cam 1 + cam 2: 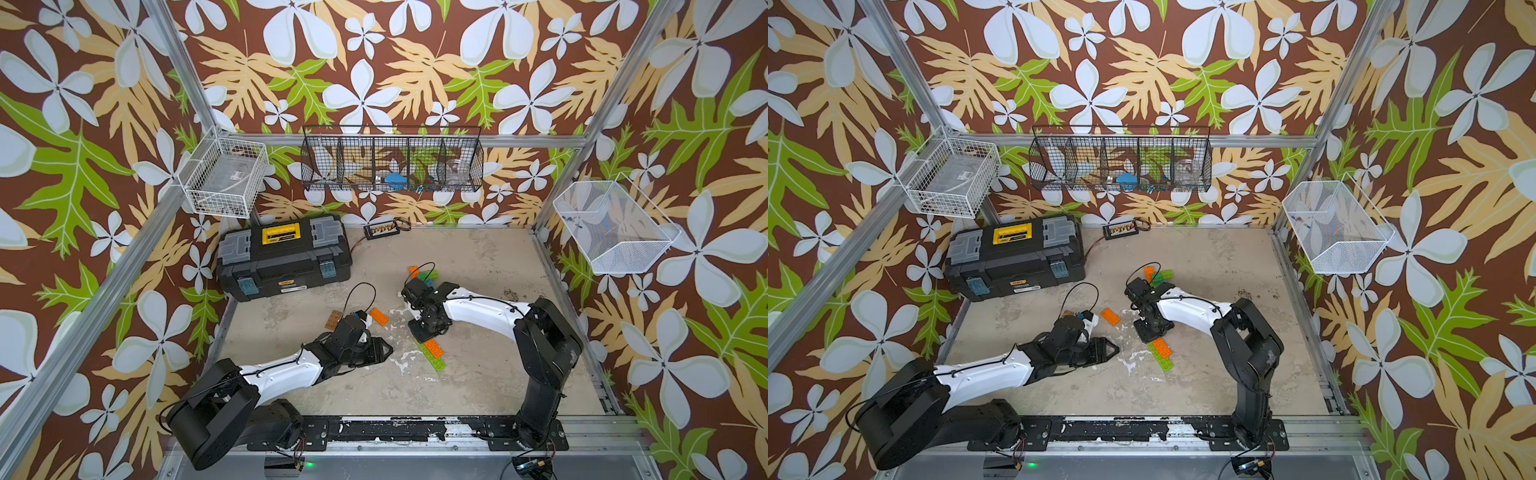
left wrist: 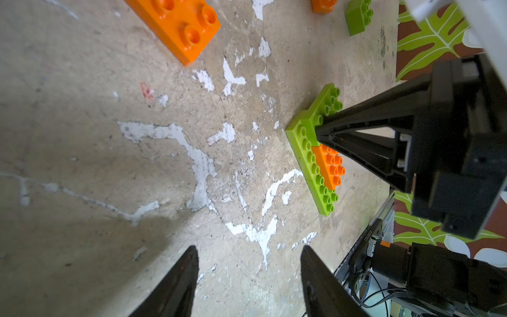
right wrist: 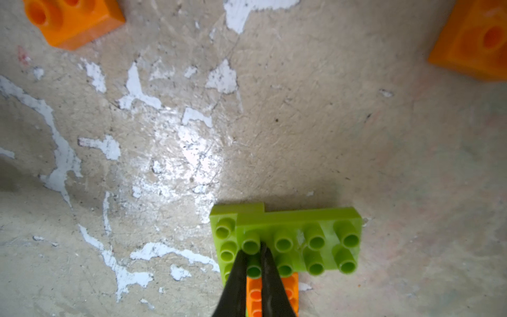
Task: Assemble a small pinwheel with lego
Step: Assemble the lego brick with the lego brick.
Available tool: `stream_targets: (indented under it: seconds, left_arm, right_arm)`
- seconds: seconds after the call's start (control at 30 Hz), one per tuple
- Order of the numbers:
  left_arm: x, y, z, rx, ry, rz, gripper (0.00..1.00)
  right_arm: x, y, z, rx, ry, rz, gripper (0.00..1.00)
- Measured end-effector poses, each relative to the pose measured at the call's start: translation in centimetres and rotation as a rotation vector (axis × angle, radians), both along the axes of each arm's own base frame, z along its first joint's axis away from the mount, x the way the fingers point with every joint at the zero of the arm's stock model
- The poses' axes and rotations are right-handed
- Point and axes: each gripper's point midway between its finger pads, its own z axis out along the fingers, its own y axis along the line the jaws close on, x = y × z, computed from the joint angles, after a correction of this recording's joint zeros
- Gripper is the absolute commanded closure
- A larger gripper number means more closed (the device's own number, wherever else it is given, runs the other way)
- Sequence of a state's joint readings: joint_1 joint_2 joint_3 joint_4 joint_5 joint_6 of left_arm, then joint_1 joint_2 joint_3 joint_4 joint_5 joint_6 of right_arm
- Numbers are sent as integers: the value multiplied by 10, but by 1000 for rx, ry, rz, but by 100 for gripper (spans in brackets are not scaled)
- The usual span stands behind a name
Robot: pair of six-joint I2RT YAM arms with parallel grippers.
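Pressure is what this step needs, as I read it. Your right gripper (image 3: 253,254) has its jaws drawn almost together and carries nothing. Its tips are down among the studs of the lime green studded plastic brick (image 3: 315,241). That brick sits crosswise on one end of a longer lime green brick (image 2: 326,200), with a small orange studded brick (image 2: 330,167) clipped on just beside it. I cannot tell whether the tips nip a stud or only bear on the brick.

This part-built pinwheel lies flat on the worn grey table (image 1: 457,395), near the middle and in front of the right arm.

Push straight down over the overlap, not out toward the free end, or the stack may tip or skate across the table. Lift straight up afterwards so the tips do not drag the brick loose.

Your left gripper (image 2: 249,249) hangs a little way off with its jaws partly apart and nothing between them. You could use it to brace the long brick.

The next blade, a loose orange rectangular brick (image 1: 379,316), waits close by, and more lego lies heaped (image 1: 424,276) behind the right arm.
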State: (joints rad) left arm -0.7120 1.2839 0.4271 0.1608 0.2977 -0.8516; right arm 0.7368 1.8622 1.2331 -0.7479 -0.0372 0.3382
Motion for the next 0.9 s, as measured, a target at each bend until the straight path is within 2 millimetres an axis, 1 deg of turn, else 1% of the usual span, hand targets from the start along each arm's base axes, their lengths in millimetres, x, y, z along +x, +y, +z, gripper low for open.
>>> stream_targets:
  seconds: [0.13, 0.2, 0.27, 0.33, 0.4, 0.47, 0.5, 0.7, 0.77, 0.83, 0.9]
  left_arm:
    - [2, -6, 1, 3, -9, -19, 39]
    - [4, -8, 4, 1, -14, -23, 39]
    - [6, -9, 7, -2, -25, -24, 39]
    - [9, -10, 12, 0, -40, -24, 39]
    - [13, -9, 18, 8, -63, -20, 40]
    - [17, -7, 22, 22, -82, -5, 39]
    - [18, -6, 23, 31, -89, -2, 39]
    - [22, 2, 20, 94, -96, 15, 39]
    - [24, 6, 19, 126, -101, 26, 39]
    - [29, 11, 22, 163, -114, 48, 39]
    - [38, 15, 29, 206, -141, 70, 37]
  right_arm:
    - [0, 1, 1, 12, -3, -29, 88]
    - [3, 3, 7, 23, -13, -48, 88]
    - [0, -3, 12, -7, -3, -63, 87]
    - [-1, -8, 22, -22, -1, -84, 85]
    - [7, -5, 39, 1, -46, -105, 84]
    - [9, -2, 49, 27, -67, -115, 83]
    - [9, -3, 51, 31, -70, -126, 83]
    - [2, -7, 46, 26, -49, -155, 83]
    - [1, -8, 48, 32, -53, -157, 83]
    - [2, -6, 56, 57, -73, -156, 83]
    - [6, -3, 68, 95, -107, -155, 81]
